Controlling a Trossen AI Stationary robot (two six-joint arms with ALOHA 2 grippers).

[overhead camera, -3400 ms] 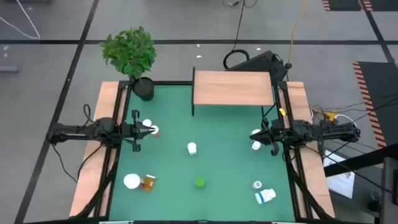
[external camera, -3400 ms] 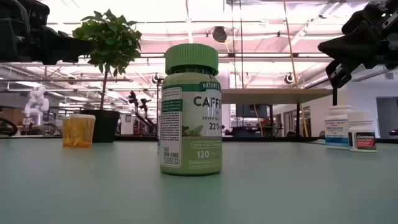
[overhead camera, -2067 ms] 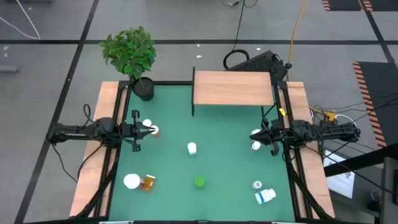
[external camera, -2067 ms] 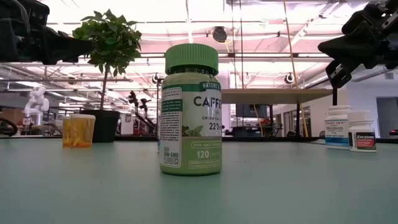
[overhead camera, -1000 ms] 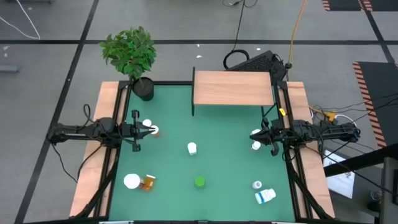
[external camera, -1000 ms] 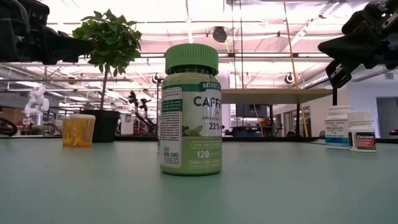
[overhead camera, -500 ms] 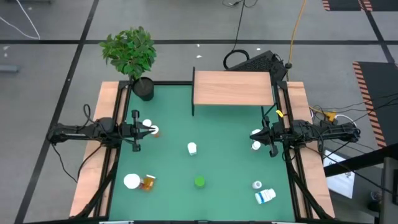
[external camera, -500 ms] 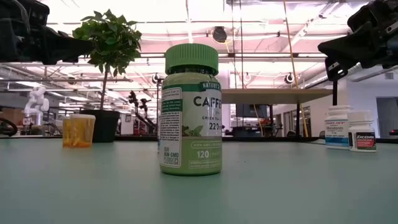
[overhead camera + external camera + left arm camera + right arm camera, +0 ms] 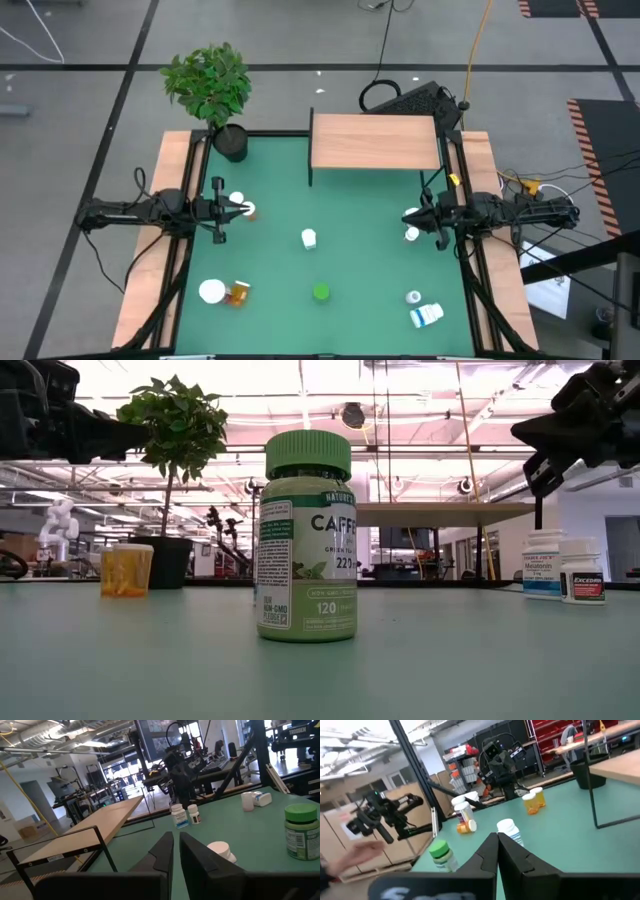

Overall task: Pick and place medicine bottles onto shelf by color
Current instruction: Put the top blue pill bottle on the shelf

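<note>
Medicine bottles stand scattered on the green table (image 9: pixel 370 260): a green one (image 9: pixel 320 292) (image 9: pixel 307 535), a white one (image 9: pixel 309 238), a white-capped and an amber one (image 9: pixel 238 293) near left, and two white ones (image 9: pixel 545 563) by the right edge. The light-wood shelf (image 9: pixel 375 141) stands at the far edge. My left gripper (image 9: pixel 243 209) (image 9: pixel 176 845) hangs shut and level at the left edge, above a white-capped bottle (image 9: pixel 237 203). My right gripper (image 9: pixel 407 217) (image 9: pixel 497 842) hangs shut and level at the right edge, beside a white bottle (image 9: pixel 411 234).
A potted plant (image 9: pixel 210 85) stands at the table's far left corner. A white bottle with a blue label (image 9: pixel 427 315) lies on its side near right, next to a small upright one (image 9: pixel 414 297). A person's blurred hand (image 9: pixel 360 852) shows beyond the table in the right wrist view.
</note>
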